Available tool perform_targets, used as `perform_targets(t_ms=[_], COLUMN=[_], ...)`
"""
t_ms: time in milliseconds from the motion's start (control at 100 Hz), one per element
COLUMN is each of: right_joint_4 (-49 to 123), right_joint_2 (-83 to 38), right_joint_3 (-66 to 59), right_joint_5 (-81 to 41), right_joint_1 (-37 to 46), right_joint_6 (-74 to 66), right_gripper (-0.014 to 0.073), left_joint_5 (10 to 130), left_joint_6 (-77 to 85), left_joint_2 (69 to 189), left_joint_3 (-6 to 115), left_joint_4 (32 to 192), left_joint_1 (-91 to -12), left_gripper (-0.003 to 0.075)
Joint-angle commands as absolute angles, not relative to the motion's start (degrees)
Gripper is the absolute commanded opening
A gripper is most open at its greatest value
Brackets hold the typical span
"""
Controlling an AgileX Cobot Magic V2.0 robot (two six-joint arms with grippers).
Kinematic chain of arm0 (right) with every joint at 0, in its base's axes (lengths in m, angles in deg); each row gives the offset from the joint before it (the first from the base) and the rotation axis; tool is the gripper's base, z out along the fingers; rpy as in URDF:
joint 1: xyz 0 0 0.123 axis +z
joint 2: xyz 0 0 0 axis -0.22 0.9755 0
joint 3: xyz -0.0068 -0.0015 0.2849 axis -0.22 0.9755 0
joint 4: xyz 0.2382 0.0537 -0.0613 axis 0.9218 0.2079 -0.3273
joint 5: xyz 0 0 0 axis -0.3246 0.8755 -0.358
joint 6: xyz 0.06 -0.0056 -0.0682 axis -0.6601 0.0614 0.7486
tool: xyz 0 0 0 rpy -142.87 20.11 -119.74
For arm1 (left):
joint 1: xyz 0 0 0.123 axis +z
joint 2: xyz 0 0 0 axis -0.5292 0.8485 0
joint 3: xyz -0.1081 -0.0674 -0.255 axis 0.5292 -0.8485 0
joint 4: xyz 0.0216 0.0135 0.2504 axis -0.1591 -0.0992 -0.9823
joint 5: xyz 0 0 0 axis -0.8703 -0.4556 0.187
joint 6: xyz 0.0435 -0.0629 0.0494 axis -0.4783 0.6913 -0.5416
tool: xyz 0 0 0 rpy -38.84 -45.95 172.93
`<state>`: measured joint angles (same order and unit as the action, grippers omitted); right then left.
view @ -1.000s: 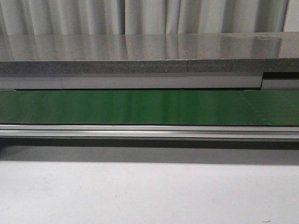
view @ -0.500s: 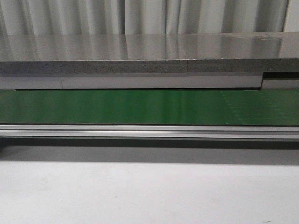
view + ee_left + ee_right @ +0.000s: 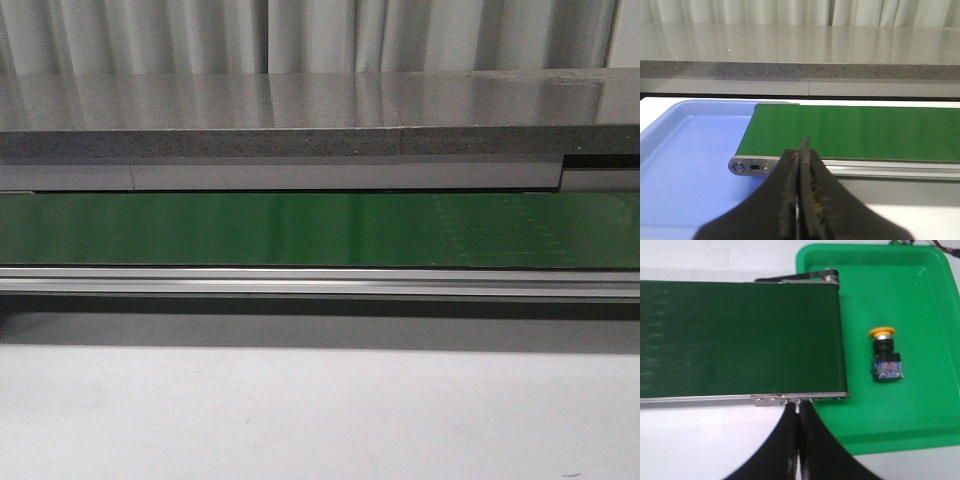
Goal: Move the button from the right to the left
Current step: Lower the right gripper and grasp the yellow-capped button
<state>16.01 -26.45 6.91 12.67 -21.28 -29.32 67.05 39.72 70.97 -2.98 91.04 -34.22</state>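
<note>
One button (image 3: 884, 354) lay on its side in one green tray (image 3: 920, 405), apart from the end of the green conveyor belt (image 3: 740, 340) that reached over the tray's edge; its yellow cap pointed away from the bluish label on its black body. The right gripper (image 3: 800, 440) hung above the belt's end with its two fingers pressed together, holding nothing. The left gripper (image 3: 801, 200) likewise had both fingers closed on nothing, near the belt's other end, where one blue tray (image 3: 685, 165) sat. The front view showed only the belt (image 3: 320, 230) and one grey counter (image 3: 320, 110) behind it.
</note>
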Motion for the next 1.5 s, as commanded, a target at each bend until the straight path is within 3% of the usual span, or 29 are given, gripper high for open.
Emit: perform_targets(t_ms=[0,80,200,300,650,1490], right_joint_4=[14.59,14.95,14.84,13.44,15.99,27.89], right_joint_2=[-24.96,-23.56,-20.96,-18.78,-8.04,25.34], right_joint_3=[4.12,4.13,4.13,4.13,3.09,-17.34], right_joint_5=[11.88,12.58,13.59,12.97,8.31,8.4], right_joint_1=[-24.62,-26.8,-31.29,-36.03,-48.19,-45.68], right_joint_6=[-27.75,-27.08,-27.08,-26.84,-25.69,-18.19], right_gripper=[0.0064,0.0209,0.0545,0.0668,0.0645,0.0645], left_joint_5=[62.81,62.81,62.81,62.81,62.81,62.81], left_joint_6=[40.29,40.29,40.29,40.29,40.29,40.29], left_joint_2=[69.11,69.11,69.11,69.11,69.11,69.11], left_joint_3=[-5.44,-5.44,-5.44,-5.44,-5.44,-5.44], left_joint_4=[91.27,91.27,91.27,91.27,91.27,91.27], left_joint_1=[-34.21,-34.21,-34.21,-34.21,-34.21,-34.21], left_gripper=[-0.002,-0.002,-0.002,-0.002,-0.002,-0.002])
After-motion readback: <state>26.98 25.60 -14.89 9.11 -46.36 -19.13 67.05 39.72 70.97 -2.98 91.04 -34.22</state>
